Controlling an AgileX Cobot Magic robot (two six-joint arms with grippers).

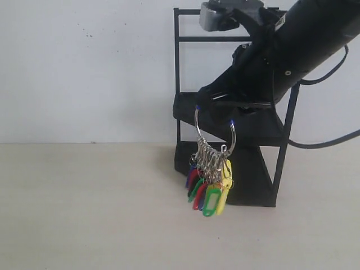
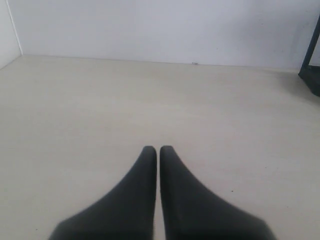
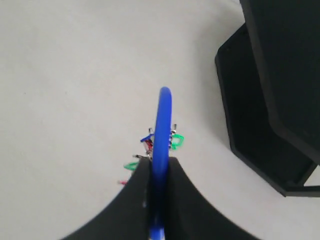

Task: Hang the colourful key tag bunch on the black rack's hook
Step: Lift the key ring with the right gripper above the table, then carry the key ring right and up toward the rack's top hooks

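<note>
The colourful key tag bunch [image 1: 209, 188] hangs in the air from its big ring, tags of green, yellow, red and blue dangling above the table. My right gripper [image 1: 216, 102] is shut on the ring's blue sleeve [image 3: 163, 125], which stands edge-on between the black fingers [image 3: 140, 195]. The black rack [image 1: 281, 135] stands just behind the bunch, its tiers partly hidden by the right arm; its hooks do not show. In the right wrist view the rack's lower tier [image 3: 265, 115] lies beside the ring. My left gripper [image 2: 158, 150] is shut on nothing, low over bare table.
A white wall backs the beige table [image 1: 84, 208]. The right arm's cable [image 1: 332, 140] loops in front of the rack. A corner of the rack's base [image 2: 311, 75] shows at the edge of the left wrist view.
</note>
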